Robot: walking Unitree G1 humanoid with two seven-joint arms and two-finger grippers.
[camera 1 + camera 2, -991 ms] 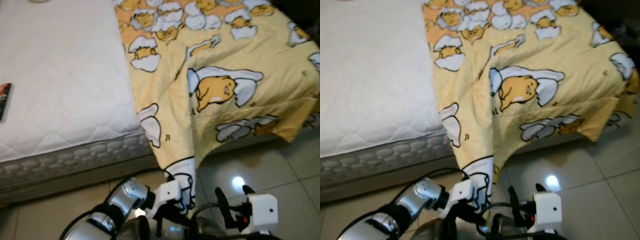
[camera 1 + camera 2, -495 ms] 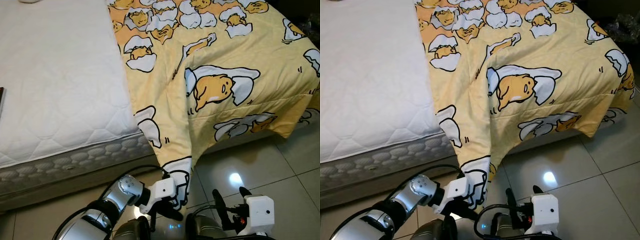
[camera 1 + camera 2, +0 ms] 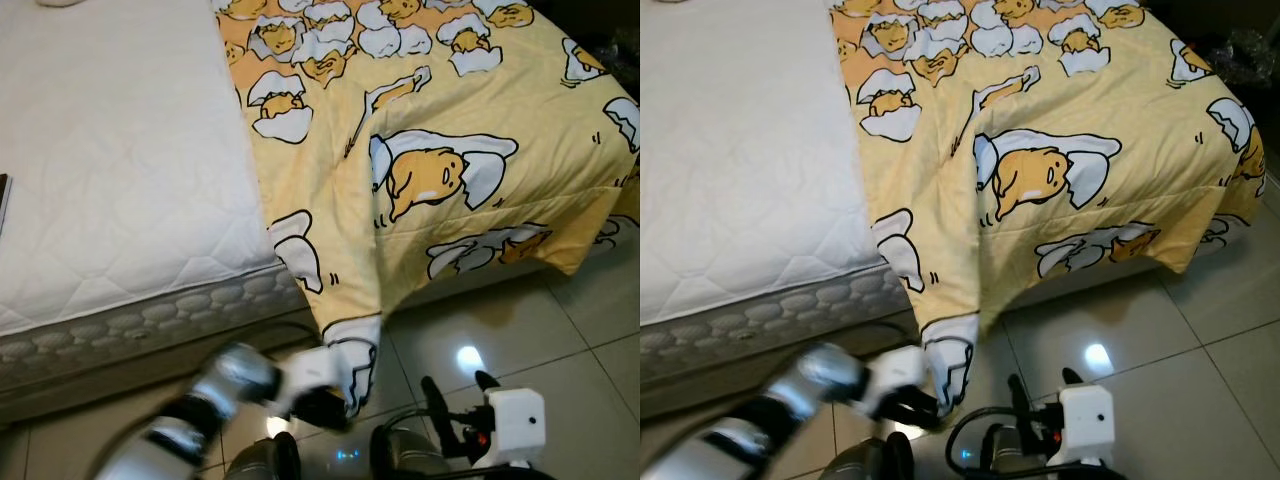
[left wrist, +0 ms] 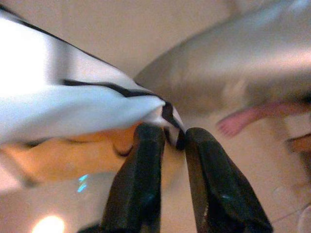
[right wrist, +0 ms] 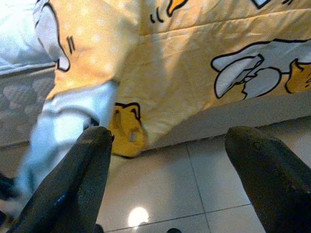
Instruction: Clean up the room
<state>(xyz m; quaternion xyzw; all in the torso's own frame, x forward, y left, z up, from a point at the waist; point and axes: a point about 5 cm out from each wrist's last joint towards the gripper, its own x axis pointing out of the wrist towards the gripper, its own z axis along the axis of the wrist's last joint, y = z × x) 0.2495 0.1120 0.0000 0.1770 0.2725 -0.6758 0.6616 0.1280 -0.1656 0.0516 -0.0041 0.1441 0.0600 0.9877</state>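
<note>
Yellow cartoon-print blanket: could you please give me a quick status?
Left gripper shut on yellow cartoon-print blanket corner, low by floor. Right gripper open, idle. Nothing blocking.

A home bedroom, it seems. A bare quilted mattress (image 3: 120, 180) carries a cartoon-print blanket (image 3: 440, 150). Glossy floor tiles (image 3: 560, 330) lie below.

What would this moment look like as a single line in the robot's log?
left pincer: shut on corner of yellow cartoon-print blanket | right pincer: open, idle above tiled floor | blanket hangs off white mattress
</note>
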